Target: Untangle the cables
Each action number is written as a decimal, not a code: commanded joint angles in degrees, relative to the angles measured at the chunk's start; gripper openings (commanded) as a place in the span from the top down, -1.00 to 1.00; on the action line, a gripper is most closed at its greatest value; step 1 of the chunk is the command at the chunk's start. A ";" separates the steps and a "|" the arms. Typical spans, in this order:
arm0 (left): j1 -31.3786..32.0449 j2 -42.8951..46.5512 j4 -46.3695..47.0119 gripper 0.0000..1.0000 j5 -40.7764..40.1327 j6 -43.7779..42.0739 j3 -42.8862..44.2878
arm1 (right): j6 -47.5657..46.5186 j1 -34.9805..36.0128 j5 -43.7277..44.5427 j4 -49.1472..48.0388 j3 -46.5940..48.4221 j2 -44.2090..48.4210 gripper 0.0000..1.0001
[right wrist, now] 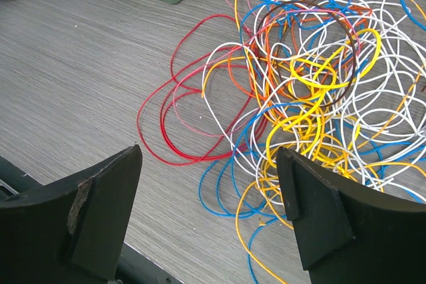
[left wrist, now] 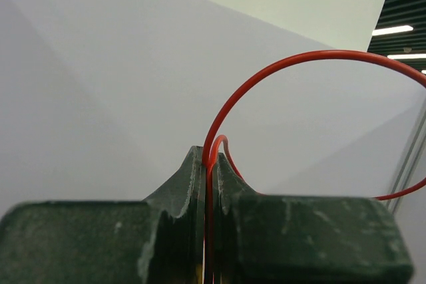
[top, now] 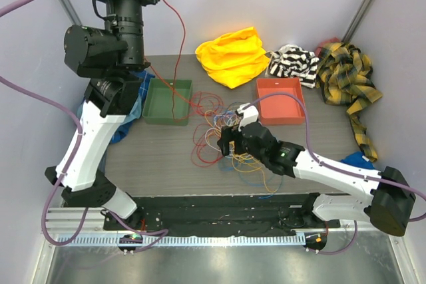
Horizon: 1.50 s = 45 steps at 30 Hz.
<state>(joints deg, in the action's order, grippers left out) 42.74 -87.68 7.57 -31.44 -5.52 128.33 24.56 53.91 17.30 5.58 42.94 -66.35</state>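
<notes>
The left tool (left wrist: 208, 164), raised high above the green tray (top: 160, 101), is clenched on one red cable (left wrist: 313, 53), apparently to draw it free. The cables (right wrist: 299, 98) lie heaped on the desk (top: 153, 157) just right of that tray. The right tool (right wrist: 210, 154) hovers there, spread wide, likely to pin them.

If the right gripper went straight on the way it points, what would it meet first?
Likely the cables: the open right gripper aims at their red, white and blue loops; depth is unclear.
</notes>
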 commanded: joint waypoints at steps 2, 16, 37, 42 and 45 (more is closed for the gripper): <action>0.41 -1.44 12.36 0.99 0.51 -7.83 4.82 | -0.29 0.14 -0.78 -0.05 2.23 2.27 -0.81; -3.01 -7.86 27.75 0.99 -8.36 -25.77 -0.88 | 0.15 0.06 -0.86 0.74 0.39 5.00 -0.79; -16.98 -2.94 19.51 1.00 -19.36 3.30 -42.80 | 0.05 0.14 -0.07 1.45 -2.95 8.16 -0.79; -18.83 -0.65 15.29 1.00 -19.36 7.88 -48.09 | 0.49 0.14 -0.07 1.62 -3.30 9.04 -0.79; -21.37 0.58 12.92 1.00 -17.78 10.52 -46.78 | 1.02 0.14 -0.25 1.36 -3.65 8.96 -0.79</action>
<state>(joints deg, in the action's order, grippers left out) 23.66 -93.19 20.21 -49.19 -2.15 78.91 24.45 53.89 16.40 8.67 39.53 -58.41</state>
